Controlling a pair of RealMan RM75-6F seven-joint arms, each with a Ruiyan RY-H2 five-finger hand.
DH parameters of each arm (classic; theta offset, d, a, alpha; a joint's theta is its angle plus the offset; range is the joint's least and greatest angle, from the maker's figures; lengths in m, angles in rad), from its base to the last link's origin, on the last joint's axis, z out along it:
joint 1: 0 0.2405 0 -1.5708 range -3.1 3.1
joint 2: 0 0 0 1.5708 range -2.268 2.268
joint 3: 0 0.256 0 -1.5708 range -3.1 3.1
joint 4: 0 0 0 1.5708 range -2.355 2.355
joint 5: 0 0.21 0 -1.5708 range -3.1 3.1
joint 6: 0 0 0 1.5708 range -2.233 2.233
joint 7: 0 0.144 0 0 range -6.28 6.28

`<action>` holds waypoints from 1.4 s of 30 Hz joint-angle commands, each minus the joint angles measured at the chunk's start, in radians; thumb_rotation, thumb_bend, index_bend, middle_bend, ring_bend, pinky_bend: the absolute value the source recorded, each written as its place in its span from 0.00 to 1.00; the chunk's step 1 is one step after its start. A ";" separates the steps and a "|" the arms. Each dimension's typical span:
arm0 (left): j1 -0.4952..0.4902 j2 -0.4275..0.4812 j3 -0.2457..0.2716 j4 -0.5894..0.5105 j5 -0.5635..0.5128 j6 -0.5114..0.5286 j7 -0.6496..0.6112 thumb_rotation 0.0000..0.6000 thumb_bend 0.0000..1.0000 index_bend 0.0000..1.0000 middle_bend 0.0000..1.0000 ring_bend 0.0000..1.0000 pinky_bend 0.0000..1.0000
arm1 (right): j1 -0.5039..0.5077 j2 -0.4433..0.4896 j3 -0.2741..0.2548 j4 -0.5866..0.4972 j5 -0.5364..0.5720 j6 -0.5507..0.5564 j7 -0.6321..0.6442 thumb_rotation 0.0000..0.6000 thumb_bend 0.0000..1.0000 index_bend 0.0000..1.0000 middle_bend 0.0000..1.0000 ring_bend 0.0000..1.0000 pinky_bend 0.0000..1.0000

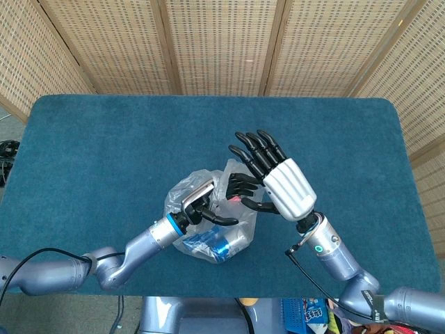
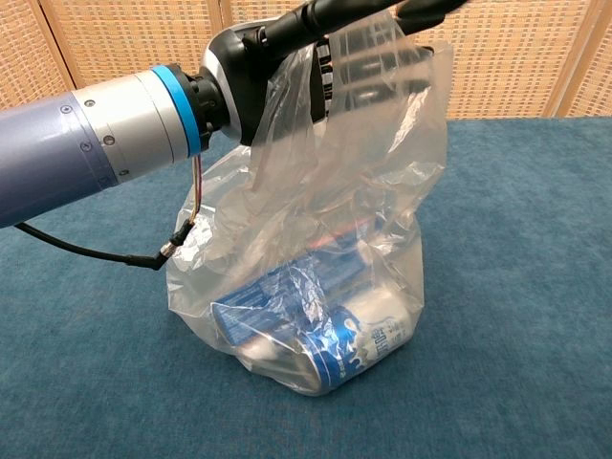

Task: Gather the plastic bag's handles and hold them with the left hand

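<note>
A clear plastic bag (image 2: 363,191) stands on the blue table (image 1: 104,153), with a blue and white can (image 2: 349,344) and a blue carton lying in its bottom. My left hand (image 1: 203,207) reaches in from the left and grips the bag's gathered top, holding it upright; the chest view shows that hand (image 2: 277,33) at the bag's upper edge. To the right of the bag (image 1: 184,195), my right hand (image 1: 281,182) hovers with its fingers spread and holds nothing. Its dark fingertips (image 2: 426,8) show just above the bag's top right corner; whether they touch the plastic is unclear.
A woven screen (image 1: 222,42) closes off the far side of the table. A thin black cable (image 2: 96,251) hangs from my left wrist beside the bag. The table's near edge lies just below the bag in the head view.
</note>
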 commanded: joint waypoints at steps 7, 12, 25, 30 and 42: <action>0.008 0.004 -0.010 -0.012 0.015 0.024 -0.021 1.00 0.01 0.24 0.20 0.17 0.17 | -0.092 0.056 -0.063 0.090 -0.102 0.110 0.070 1.00 0.00 0.00 0.00 0.00 0.00; 0.012 0.015 -0.025 -0.041 0.033 0.050 -0.115 1.00 0.01 0.23 0.20 0.17 0.17 | -0.196 0.070 -0.114 0.264 -0.130 0.237 0.202 1.00 0.00 0.00 0.00 0.00 0.00; -0.006 0.014 -0.056 -0.070 0.012 0.034 -0.217 1.00 0.01 0.23 0.20 0.17 0.17 | -0.291 -0.016 -0.134 0.621 -0.036 0.272 0.483 1.00 0.00 0.00 0.00 0.00 0.00; -0.012 0.020 -0.064 -0.057 0.007 0.018 -0.284 1.00 0.01 0.26 0.28 0.23 0.18 | -0.321 -0.065 -0.132 0.725 -0.010 0.284 0.562 1.00 0.00 0.00 0.00 0.00 0.00; 0.015 0.081 -0.067 -0.017 0.025 0.052 -0.387 1.00 0.02 0.50 0.68 0.56 0.38 | -0.353 -0.150 -0.121 0.866 0.032 0.276 0.665 1.00 0.00 0.00 0.00 0.00 0.00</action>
